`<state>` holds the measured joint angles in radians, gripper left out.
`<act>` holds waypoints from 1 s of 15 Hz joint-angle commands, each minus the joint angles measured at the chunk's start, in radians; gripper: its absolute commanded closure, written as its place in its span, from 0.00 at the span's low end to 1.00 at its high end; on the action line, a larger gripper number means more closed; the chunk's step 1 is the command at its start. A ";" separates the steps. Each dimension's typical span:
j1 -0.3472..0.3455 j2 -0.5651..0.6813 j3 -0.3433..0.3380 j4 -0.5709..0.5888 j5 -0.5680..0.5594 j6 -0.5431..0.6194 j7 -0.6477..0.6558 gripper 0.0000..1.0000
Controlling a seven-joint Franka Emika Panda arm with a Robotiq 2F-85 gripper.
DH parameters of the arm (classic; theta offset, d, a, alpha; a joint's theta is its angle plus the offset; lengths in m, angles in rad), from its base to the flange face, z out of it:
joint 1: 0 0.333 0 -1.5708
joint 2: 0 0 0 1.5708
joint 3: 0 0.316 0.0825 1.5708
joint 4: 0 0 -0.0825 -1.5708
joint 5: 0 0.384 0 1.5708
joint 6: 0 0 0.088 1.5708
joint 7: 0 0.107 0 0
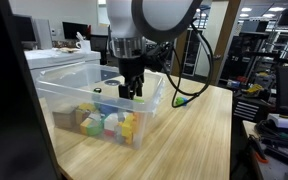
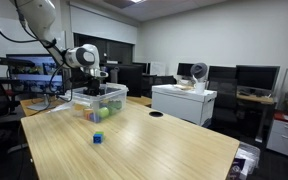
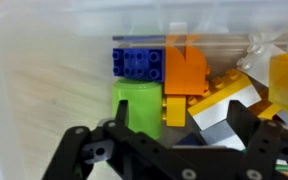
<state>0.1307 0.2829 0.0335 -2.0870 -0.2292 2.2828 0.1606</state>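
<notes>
end effector: (image 1: pixel 131 93) fingers spread wide, nothing between them; points down into the bin, tips about at rim level, clear of the blocks
bin: (image 1: pixel 156 100) clear plastic, open top, stands near a corner of the tabletop (image 1: pixel 196 132); same bin in the far exterior view (image 2: pixel 96 99)
blocks: (image 1: pixel 106 123) loose coloured pile on the bin floor, bunched toward one end wall
wrist view: finger links fill the bottom edge, pile sits above them against the bin wall
green block: (image 3: pixel 136 103) nearest to the end effector, just above the left finger link, roughly on the line between the fingers; long axis runs top to bottom of the view
blue block: (image 3: pixel 137 62) studded, beyond the green block, touching it and lying at the wall; long axis across the view
orange block: (image 3: pixel 184 70) just beside the blue and green ones, on their right
white block: (image 3: pixel 220 116) tilted, right of centre, near the right finger link
yellow block: (image 3: pixel 284 80) far right, partly cut off by the frame
key relation: pile lies below and ahead of the fingers; green block closest, orange and white next
stray block: (image 2: pixel 97 138) small, blue, alone on the tabletop, outside the bin and well apart from the end effector
contact: none visible
</notes>
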 commanded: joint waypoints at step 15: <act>0.020 0.053 0.017 -0.012 0.008 0.015 -0.018 0.00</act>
<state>0.1609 0.3532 0.0535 -2.0561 -0.2272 2.2835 0.1606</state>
